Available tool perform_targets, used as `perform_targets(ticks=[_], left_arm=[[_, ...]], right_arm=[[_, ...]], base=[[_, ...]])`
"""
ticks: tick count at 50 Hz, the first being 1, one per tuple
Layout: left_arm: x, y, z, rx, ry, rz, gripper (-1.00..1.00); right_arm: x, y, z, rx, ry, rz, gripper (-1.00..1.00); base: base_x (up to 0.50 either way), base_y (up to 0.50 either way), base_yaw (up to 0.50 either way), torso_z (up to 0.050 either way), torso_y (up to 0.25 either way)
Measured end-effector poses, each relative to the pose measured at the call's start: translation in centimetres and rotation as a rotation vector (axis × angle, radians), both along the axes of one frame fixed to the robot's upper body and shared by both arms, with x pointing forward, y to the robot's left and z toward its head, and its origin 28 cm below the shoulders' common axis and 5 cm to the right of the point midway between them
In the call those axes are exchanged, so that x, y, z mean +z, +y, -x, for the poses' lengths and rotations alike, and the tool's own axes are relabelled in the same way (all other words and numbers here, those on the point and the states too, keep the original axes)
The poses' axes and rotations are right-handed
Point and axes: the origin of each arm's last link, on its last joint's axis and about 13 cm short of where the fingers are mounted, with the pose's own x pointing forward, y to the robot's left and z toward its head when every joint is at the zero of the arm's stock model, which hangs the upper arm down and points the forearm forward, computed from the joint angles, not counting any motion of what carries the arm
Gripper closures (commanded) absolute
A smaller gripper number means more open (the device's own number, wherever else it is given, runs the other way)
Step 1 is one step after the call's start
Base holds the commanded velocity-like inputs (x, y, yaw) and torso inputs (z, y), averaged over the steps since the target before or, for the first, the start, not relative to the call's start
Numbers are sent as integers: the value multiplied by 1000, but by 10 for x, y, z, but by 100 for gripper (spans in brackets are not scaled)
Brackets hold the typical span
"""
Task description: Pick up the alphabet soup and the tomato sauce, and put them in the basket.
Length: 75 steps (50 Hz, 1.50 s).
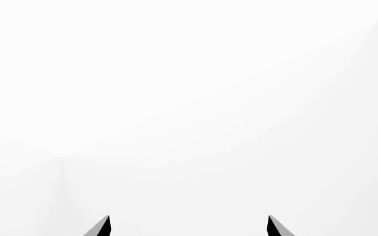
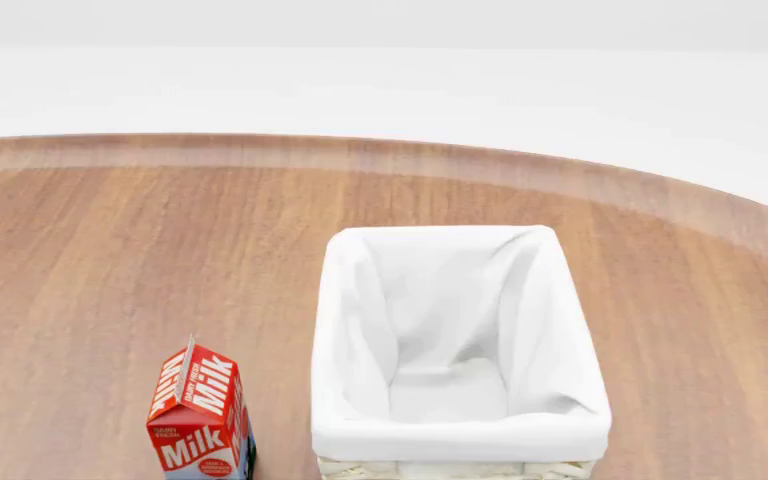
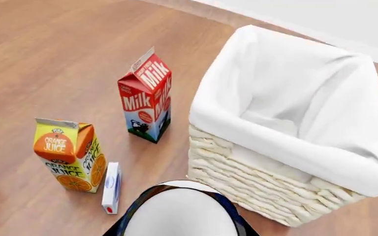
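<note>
Your head camera looks forward and down on the round wooden table (image 2: 117,250). It shares the cream wicker basket with white cloth lining (image 2: 458,445) (image 3: 255,182) and the red milk carton (image 2: 200,418) (image 3: 145,96) with your right wrist camera, which looks down closer from the near side. Your left wrist camera faces blank white beyond its two dark fingertips (image 1: 101,227).

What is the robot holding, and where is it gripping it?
The left pincer is open and empty. The right pincer seems to hold the alphabet soup, seen top-on; where exactly it grips the can is hidden.
</note>
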Motion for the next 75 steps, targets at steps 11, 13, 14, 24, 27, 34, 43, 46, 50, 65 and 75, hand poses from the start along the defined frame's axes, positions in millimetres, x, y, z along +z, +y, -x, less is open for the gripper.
perform_targets(ticks=[11, 13, 14, 24, 27, 34, 43, 46, 50, 65, 75], left_arm=[[2, 0, -1, 1, -2, 1, -100], [2, 0, -1, 1, -2, 1, -100], [2, 0, -1, 1, -2, 1, -100], [2, 1, -1, 1, -3, 1, -100], [2, 1, -1, 1, -3, 1, -100], [2, 0, -1, -1, -1, 0, -100], [2, 0, -1, -2, 0, -1, -100], [3, 0, -1, -2, 1, -2, -100], [2, 0, -1, -3, 1, -2, -100], [1, -1, -1, -6, 4, -4, -100], [1, -2, -1, -8, 5, -4, -100]], right_arm=[[32, -6, -17, -45, -92, -42, 100], [38, -7, -21, -52, -108, -49, 100], [41, -7, -22, -55, -115, -52, 100], [69, -11, -45, -99, -192, -83, 100], [77, -13, -54, -116, -211, -90, 100], [87, -15, -76, -155, -241, -102, 100], [88, -17, -110, -202, -257, -83, 100], [86, -17, -122, -214, -258, -68, 100], [82, -18, -139, -230, -257, -42, 100], [64, -21, -186, -286, -235, 13, 100], [54, -21, -205, -305, -225, 29, 100]], base=[[0, 0, 0, 0, 1], [0, 0, 0, 0, 0], [0, 0, 0, 0, 0], [0, 0, 0, 0, 0], [0, 0, 0, 0, 3], [0, 0, 0, 0, 0], [0, 0, 0, 0, 0], [0, 0, 0, 0, 3], [0, 0, 0, 0, 0], [0, 0, 0, 0, 1], [0, 0, 0, 0, 0]])
